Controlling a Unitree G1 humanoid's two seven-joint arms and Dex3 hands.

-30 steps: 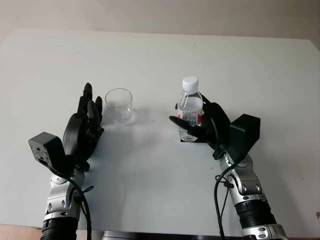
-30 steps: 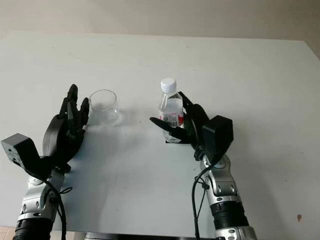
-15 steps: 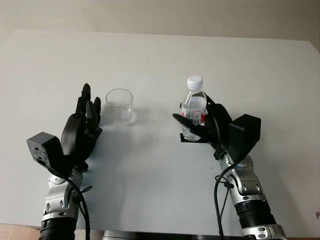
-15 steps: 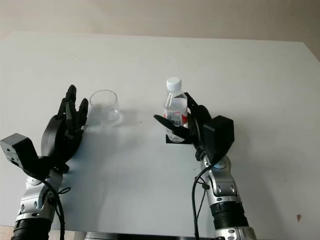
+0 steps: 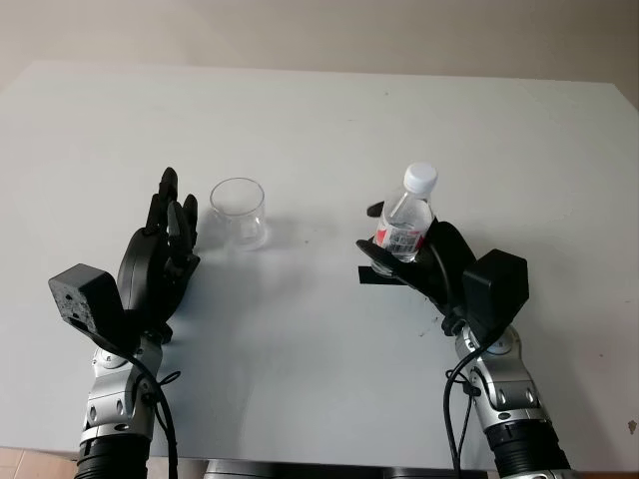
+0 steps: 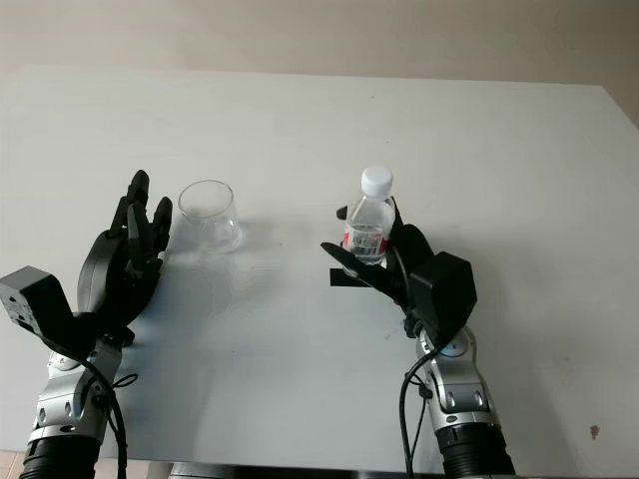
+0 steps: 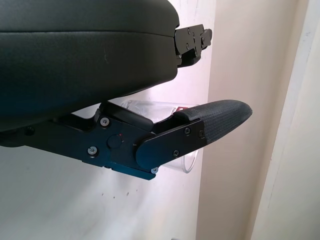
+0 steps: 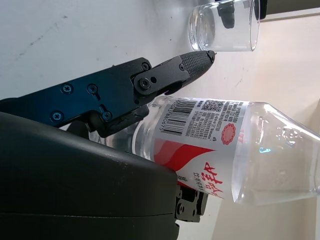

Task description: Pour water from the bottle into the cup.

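Gripping: the right hand [image 5: 424, 261], black and hard-shelled, is opening around the bottle [image 5: 405, 227], its fingers loose about the lower body.
Bottle: clear ribbed plastic with a white screw cap [image 5: 420, 178] still on and a red-and-white label [image 8: 200, 140]; it leans toward the far right, right of the desk's middle.
Cup: a clear, smooth, round tumbler [image 5: 239, 212], upright on the desk, well to the left of the bottle.
Left hand: black [image 5: 160, 254], released and holding nothing, just beside the cup on its left, not touching it.
Desk: flat matte white surface [image 5: 300, 130], with a small black strip [image 5: 371, 276] lying under the right hand.
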